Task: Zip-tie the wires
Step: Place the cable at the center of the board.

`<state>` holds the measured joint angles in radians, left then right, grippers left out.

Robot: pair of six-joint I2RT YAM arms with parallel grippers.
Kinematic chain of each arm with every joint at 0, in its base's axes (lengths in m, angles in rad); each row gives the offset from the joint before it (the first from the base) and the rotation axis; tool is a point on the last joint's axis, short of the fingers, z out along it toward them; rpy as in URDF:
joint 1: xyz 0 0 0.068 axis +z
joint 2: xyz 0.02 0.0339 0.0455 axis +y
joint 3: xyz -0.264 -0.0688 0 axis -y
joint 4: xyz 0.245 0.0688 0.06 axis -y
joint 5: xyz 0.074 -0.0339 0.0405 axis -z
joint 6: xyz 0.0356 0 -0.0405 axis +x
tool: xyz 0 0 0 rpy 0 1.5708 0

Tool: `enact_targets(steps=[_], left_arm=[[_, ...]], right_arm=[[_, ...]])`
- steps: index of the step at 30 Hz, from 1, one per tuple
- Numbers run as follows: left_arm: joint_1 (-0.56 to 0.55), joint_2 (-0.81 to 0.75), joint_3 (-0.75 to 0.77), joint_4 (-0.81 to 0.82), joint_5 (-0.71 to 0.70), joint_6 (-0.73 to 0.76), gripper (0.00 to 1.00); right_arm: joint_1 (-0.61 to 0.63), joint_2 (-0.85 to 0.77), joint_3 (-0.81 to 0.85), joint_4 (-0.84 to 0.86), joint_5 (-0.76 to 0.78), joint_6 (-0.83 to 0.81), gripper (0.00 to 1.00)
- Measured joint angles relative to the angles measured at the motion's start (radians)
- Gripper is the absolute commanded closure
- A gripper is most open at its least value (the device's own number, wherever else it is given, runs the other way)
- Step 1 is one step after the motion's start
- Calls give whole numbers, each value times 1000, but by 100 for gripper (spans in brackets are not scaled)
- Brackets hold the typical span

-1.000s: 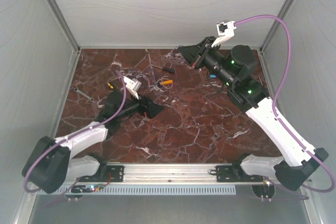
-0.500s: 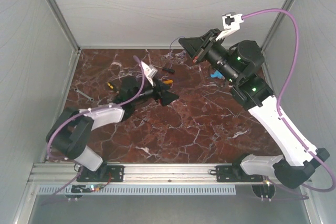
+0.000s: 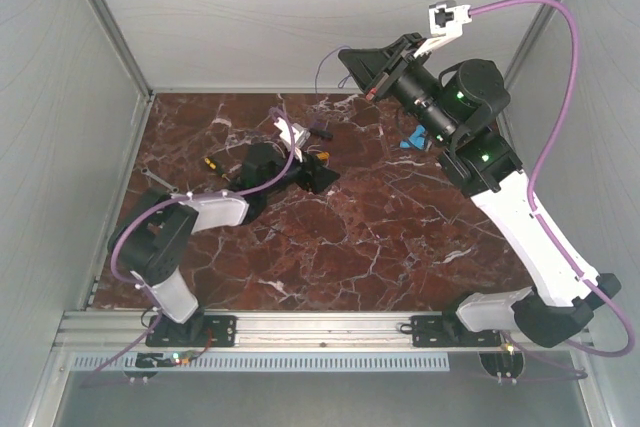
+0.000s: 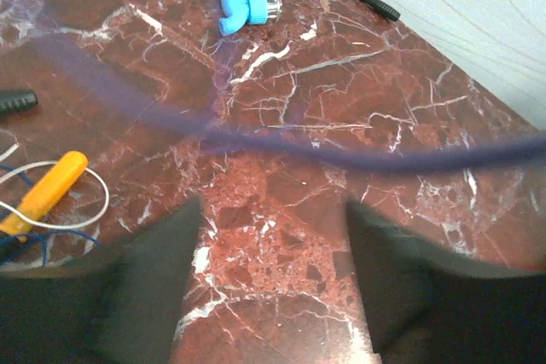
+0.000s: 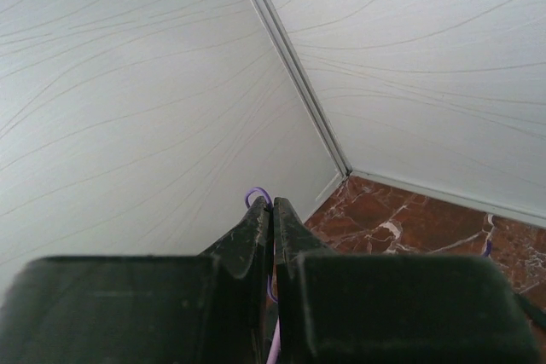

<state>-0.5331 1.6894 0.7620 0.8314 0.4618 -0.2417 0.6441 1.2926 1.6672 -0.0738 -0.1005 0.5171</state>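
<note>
The right gripper [image 5: 271, 210] is sitting high up by the white back wall with its two black fingers pressed tight together; it is pinching a strand of the thin purple and whitish wires [image 5: 258, 197]. The rest of the wires is lying down on the red-brown marble table [image 3: 400, 237]; a white loop seems to be lying around the small orange-handled screwdriver [image 4: 47, 192]. One purple strand is stretching across in front of the left gripper [image 4: 273, 210]; its fingers are standing spread apart with nothing between them.

Here is what could be going wrong next. The strand is hanging slack, but more lifting could be pulling it out of the pinch; it could also be dragging the screwdriver along, because the loop may be caught on it. The left gripper is sitting low and near the screwdriver, so closing there could be grabbing the tool and not the wires. The strand is very thin, so the wide fingers could be missing it. The little bright blue plastic piece [image 4: 243, 8] is lying well apart. I am not seeing any zip tie here, so the tying is not starting yet.
</note>
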Motion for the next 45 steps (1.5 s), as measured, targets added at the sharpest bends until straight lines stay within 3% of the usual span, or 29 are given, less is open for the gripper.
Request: enact_targets(steps=[3,4,5,6,8,9,10,13,31,34,37,40,43,45], left_arm=[[0,0,-11,-2,-12,25,93],[0,0,-13,-3,-16,34,100],[0,0,-15,-4,-19,38,100],[0,0,-16,-3,-23,47,91],[-2,-3,-22,-2,-31,55,47],[-3,-9,-29,0,-32,64,32],[-4,-18,-40,2,-32,64,20],[-6,-40,-70,19,7,67,1],[-11,16,-34,283,418,-137,2],[-11,34,-19,283,420,-145,9],[-11,45,2,269,411,-144,32],[-11,55,30,261,398,-140,40],[-14,71,51,261,389,-138,39],[-20,88,61,261,388,-137,25]], right_arm=[[0,0,0,-1,3,-3,100],[0,0,0,-1,5,-4,100],[0,0,0,0,7,-5,100],[0,-1,0,0,9,-6,100],[0,-2,0,-1,12,-8,100],[0,-3,0,-1,14,-10,100],[0,-4,0,-1,17,-14,100],[0,-8,0,-2,21,-22,100],[0,-47,-35,-1,25,-23,100],[0,-47,-35,-1,25,-23,100],[0,-47,-35,0,25,-23,100],[0,-47,-35,0,25,-23,100],[0,-47,-35,0,25,-23,100],[0,-47,-35,1,25,-23,100]])
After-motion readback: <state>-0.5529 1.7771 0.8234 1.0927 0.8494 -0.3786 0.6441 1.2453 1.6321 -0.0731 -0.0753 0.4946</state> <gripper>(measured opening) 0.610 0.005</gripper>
